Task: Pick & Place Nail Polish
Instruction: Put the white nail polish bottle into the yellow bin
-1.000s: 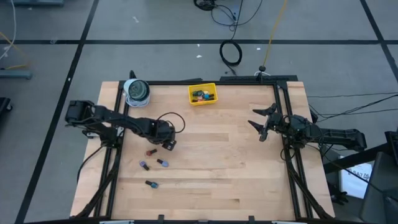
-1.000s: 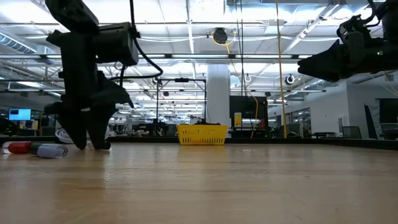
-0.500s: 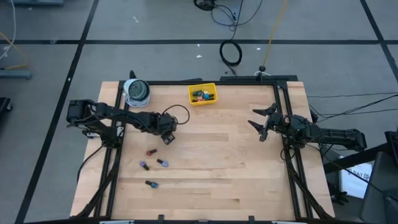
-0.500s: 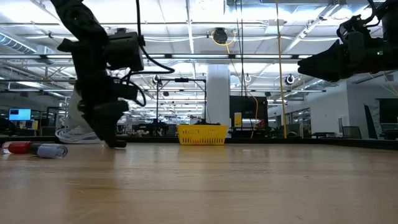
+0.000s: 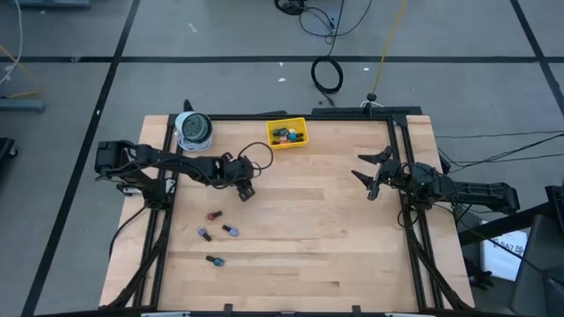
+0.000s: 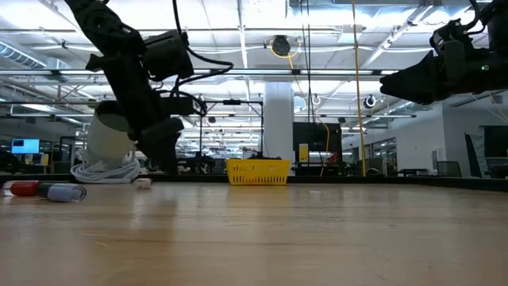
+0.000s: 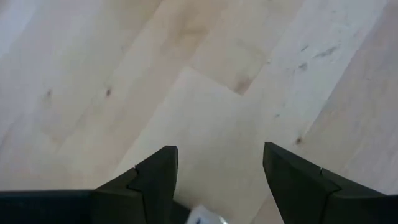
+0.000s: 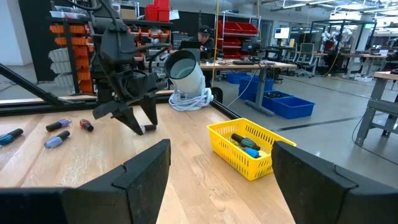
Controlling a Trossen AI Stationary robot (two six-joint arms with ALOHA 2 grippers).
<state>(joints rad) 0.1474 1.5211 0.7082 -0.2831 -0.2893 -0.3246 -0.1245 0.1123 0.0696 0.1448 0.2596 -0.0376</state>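
Fingers of the left gripper [image 5: 246, 190] hover part open above a small white object [image 7: 205, 217]; since the earlier frame the gripper has moved toward the yellow tray [image 5: 287, 134]. Right gripper [image 5: 370, 176] hangs released by the bench [image 5: 317, 238] edge. 4 nail polish bottles [image 5: 214, 235] lie near-left, others in the tray. No writing is legible.

- wood table [image 5: 317, 238], black frame rails
- yellow tray [image 5: 287, 133] at 12 o'clock edge
- white cylindrical device [image 5: 194, 129] at 11
- four nail polish bottles [image 5: 217, 233] loose on the wood at 8
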